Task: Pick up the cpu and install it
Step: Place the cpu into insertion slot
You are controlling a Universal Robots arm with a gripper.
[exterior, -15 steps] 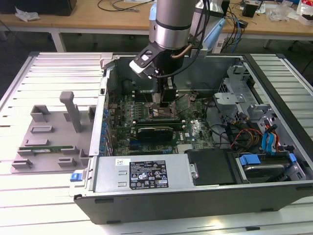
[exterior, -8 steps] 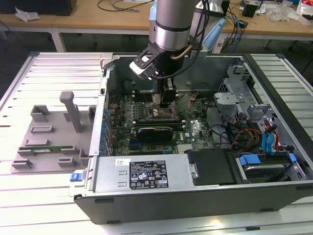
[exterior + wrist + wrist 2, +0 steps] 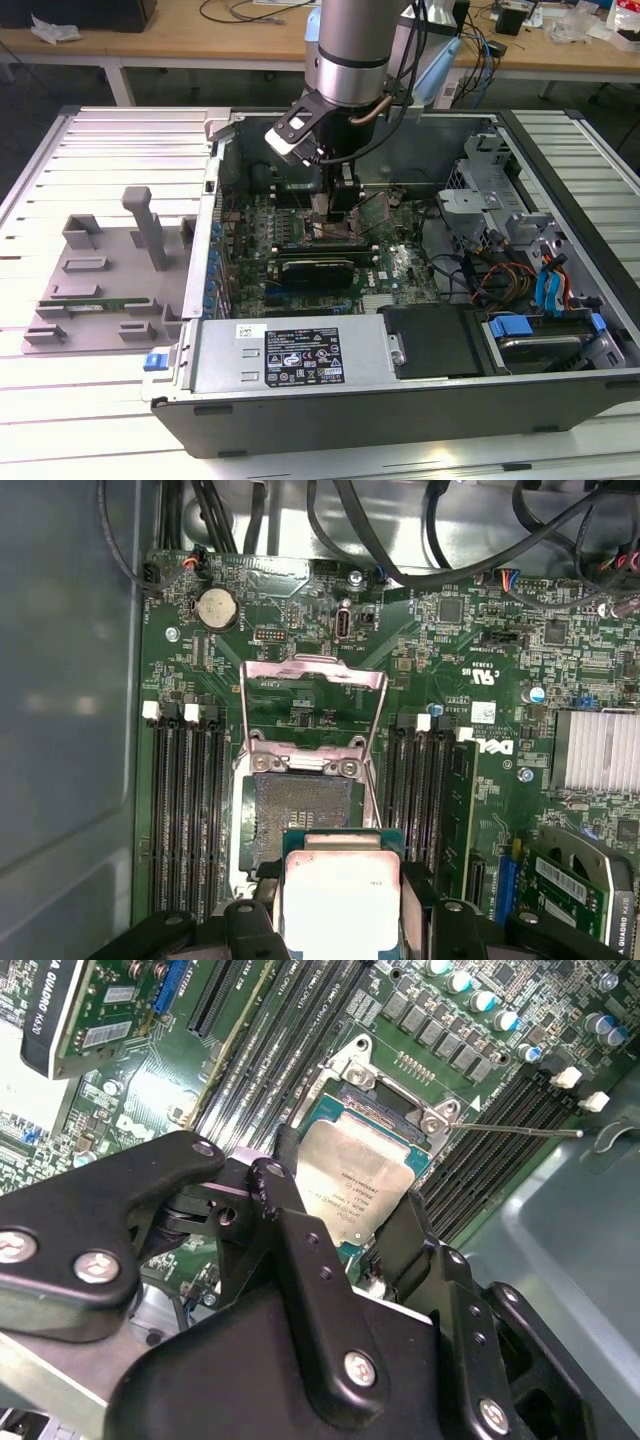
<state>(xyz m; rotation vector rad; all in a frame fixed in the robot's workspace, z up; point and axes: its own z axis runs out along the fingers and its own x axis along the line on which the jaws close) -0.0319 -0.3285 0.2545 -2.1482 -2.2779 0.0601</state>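
The arm [image 3: 352,50] reaches down into the open case [image 3: 400,412], gripper [image 3: 338,205] low over the motherboard [image 3: 400,265]. A grey tray [image 3: 90,268] lies on the table [image 3: 130,150] beside the case, on the exterior view's left.

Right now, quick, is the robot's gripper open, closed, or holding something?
gripper: closed on the cpu, holding it over the empty socket.

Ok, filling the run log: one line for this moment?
gripper: shut on cpu | cpu: over open socket, not seated
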